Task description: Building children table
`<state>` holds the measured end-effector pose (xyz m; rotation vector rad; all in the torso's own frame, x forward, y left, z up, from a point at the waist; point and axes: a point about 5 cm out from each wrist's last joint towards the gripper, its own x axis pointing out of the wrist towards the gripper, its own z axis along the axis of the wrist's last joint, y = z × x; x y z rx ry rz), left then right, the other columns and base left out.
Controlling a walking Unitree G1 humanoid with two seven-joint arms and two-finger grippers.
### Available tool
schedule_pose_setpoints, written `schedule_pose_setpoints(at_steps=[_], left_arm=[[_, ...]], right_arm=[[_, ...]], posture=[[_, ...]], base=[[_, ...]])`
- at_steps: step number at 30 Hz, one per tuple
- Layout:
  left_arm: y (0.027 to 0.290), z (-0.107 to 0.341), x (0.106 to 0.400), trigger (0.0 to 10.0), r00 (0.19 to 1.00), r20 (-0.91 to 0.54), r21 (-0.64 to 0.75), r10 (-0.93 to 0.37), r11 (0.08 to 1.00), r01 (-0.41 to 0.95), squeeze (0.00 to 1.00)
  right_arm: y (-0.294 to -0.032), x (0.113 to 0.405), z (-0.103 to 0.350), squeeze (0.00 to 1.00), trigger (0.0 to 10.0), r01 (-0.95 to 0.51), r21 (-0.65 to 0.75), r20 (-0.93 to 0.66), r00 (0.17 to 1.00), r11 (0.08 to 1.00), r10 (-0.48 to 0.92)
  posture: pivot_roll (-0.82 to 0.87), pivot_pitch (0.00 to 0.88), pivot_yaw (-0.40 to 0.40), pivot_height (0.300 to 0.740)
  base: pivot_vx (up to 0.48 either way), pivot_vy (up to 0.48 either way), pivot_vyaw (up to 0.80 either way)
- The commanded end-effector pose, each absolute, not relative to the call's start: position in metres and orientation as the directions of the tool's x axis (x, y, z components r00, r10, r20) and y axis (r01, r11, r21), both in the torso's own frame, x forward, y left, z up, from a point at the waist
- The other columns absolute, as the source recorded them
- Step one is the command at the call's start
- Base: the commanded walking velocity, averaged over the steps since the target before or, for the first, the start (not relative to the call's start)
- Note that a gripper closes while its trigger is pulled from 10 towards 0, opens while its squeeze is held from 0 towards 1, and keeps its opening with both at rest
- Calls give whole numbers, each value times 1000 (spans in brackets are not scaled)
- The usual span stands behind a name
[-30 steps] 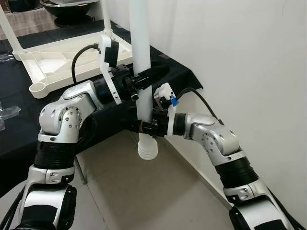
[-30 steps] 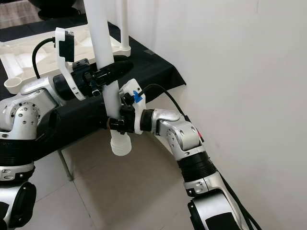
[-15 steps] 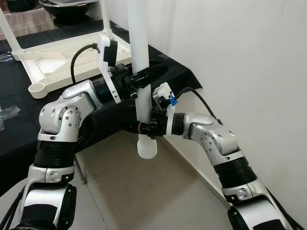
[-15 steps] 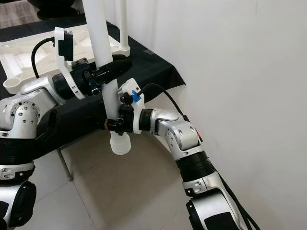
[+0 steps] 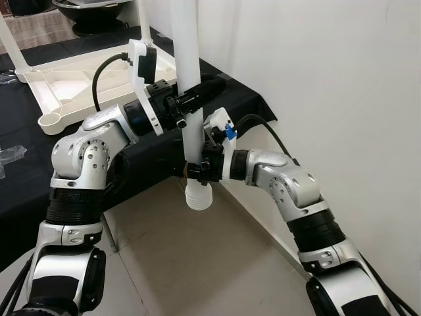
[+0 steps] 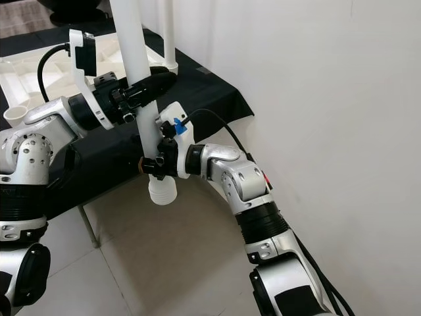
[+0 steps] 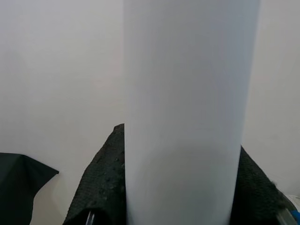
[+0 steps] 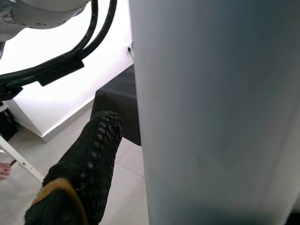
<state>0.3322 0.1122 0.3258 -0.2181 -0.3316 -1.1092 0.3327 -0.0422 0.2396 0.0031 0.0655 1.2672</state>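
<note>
1. On the black-draped table (image 5: 20, 178) at the far left lies the upturned white tabletop (image 5: 72, 82), two legs already standing on it – the place where, by the look of things, the held part has to go.
2. The left gripper (image 5: 197, 99) has its jaws clamped on the white table leg (image 5: 187, 79), high on the shaft, beside the table's corner.
3. The right gripper (image 5: 197, 168) has its jaws clamped lower on the same leg, just above the ribbed threaded end (image 5: 198, 197) (which hangs free over the tiled floor (image 5: 184, 263)).
4. Risk: two grips on one rigid tube – if the arms move out of step, the smooth leg could twist or slide through the pads.
5. Swinging it over, the long upper end could knock a standing leg (image 5: 145, 29) or the wall (image 5: 329, 79).
</note>
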Motion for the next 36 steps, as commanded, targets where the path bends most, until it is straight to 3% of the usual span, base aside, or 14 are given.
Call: schedule_pose_setpoints(at_steps=[1,25,26,28,29,36], left_arm=[[91,343,324,10000,293,436,41,-851,344,938,0],[84,345,322,10000,282,461,46,-841,340,939,0],[84,345,322,10000,281,464,45,-840,340,939,0],[83,345,322,10000,281,465,45,-839,340,939,0],[83,345,322,10000,279,467,46,-839,338,940,0],[82,346,322,10000,275,469,48,-839,336,941,0]], right_arm=[[-20,326,239,0,10000,-974,39,-59,219,222,974],[-13,323,234,0,10000,-979,59,-153,183,194,971],[-13,325,234,0,8667,-976,58,-159,198,209,967],[-13,327,234,0,8667,-972,63,-160,213,225,964],[-13,328,236,0,0,-971,63,-143,219,229,965],[-13,328,242,0,0,-971,78,-110,216,226,970]], posture=[[2,132,-62,740],[-12,118,-52,740],[-12,115,-52,740],[-12,115,-52,740],[-12,113,-52,740],[-10,116,-51,740]], base=[[0,0,0],[0,0,0],[0,0,0],[0,0,0],[0,0,0],[0,0,0]])
